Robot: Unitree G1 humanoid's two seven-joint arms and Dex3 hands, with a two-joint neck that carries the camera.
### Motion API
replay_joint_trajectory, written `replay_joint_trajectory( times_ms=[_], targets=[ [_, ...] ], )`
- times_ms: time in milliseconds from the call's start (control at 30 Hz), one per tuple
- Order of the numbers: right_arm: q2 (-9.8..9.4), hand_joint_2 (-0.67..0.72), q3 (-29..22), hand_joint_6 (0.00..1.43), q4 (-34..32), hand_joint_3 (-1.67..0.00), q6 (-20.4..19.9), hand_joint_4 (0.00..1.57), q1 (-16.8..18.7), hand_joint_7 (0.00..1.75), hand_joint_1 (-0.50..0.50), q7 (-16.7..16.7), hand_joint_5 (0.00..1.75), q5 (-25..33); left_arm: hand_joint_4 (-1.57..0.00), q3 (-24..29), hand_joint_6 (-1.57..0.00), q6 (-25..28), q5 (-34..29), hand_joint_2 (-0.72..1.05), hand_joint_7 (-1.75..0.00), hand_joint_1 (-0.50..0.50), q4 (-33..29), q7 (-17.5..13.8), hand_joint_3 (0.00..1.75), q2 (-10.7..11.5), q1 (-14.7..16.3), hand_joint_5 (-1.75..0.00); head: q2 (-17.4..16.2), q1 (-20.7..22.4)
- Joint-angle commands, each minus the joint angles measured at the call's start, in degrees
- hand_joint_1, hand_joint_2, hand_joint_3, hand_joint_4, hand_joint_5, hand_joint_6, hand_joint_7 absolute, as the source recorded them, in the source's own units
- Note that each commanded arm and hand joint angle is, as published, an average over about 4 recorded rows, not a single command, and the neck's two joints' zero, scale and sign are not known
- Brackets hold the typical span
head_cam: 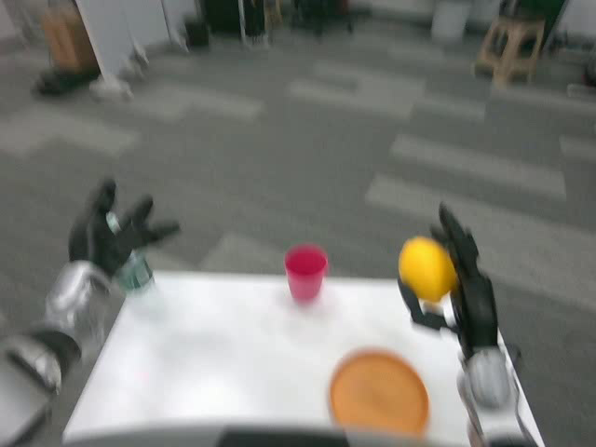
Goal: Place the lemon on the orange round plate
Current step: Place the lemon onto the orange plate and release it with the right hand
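My right hand (pixel 461 284) holds the yellow lemon (pixel 426 268) up above the right side of the white table (pixel 214 354). The orange round plate (pixel 379 392) lies flat near the table's front edge, below and a little left of the lemon. My left hand (pixel 110 231) is raised at the table's far left corner with its fingers spread and nothing in it. The picture is blurred.
A pink cup (pixel 305 271) stands upright at the table's far edge, left of the lemon. A small clear bottle with a green label (pixel 136 272) stands just below my left hand. Grey carpet and a wooden stool (pixel 510 44) lie beyond the table.
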Motion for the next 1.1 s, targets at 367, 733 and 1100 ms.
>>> replay_joint_trajectory(
  times_ms=[367,733,1100],
  targets=[
    [-0.09,-0.60,0.1,0.00,0.3,-0.95,-0.1,0.00,-1.6,0.14,-0.12,-0.4,0.87,0.5,-0.04,0.5,0.00,-0.5,0.4,0.96,0.00,0.50,-0.3,-0.1,0.09,0.7,0.2,0.00,-10.4,-4.3],
    [-0.20,-0.60,0.5,0.00,1.0,-0.95,-0.1,0.00,-1.6,0.14,-0.12,-0.4,0.87,0.6,-0.04,0.4,0.00,-0.5,0.5,0.96,0.00,0.50,-0.3,-0.1,0.07,0.9,0.1,0.00,-9.9,-13.0],
    [-0.45,-0.60,5.2,0.00,5.2,-0.95,0.0,0.00,-1.4,0.14,-0.12,-0.4,0.87,0.8,-0.04,0.3,0.00,-0.5,0.5,0.96,0.00,0.50,-0.3,-0.1,0.09,0.9,0.1,0.00,-9.9,-20.3]
  ],
)
